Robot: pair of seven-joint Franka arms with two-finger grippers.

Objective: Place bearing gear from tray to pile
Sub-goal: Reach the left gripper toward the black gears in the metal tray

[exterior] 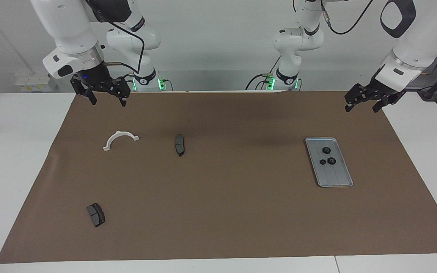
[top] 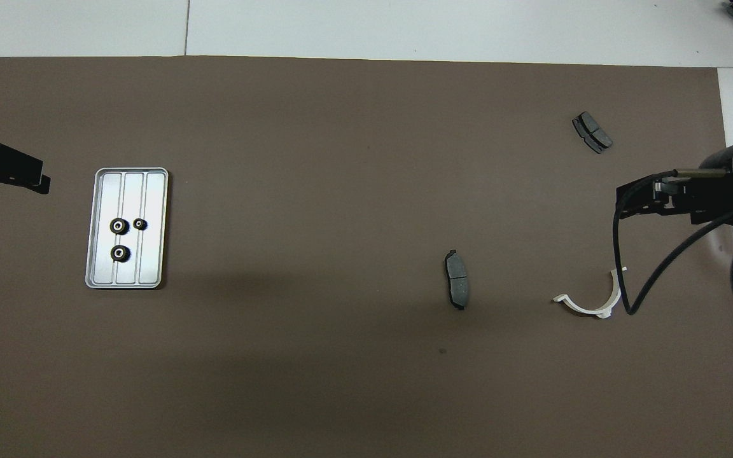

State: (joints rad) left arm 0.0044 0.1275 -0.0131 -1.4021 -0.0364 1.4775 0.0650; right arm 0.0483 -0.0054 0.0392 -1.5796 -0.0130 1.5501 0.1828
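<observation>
Silver-grey tray lies lengthwise toward the robots, holding three bearing gears.

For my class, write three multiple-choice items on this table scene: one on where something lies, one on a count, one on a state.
1. Where do the bearing gears lie?
A on the tray
B beside the white bracket
C on a brake pad

2. How many gears are there?
A two
B three
C five

3. How is the left pincer?
A shut on a gear
B open, holding nothing
C resting on the tray

Answers: 1 A, all sit within the tray's rim. 2 B, three dark rings show. 3 B, it hangs open above the mat near the robots, as does the right pincer.
</observation>
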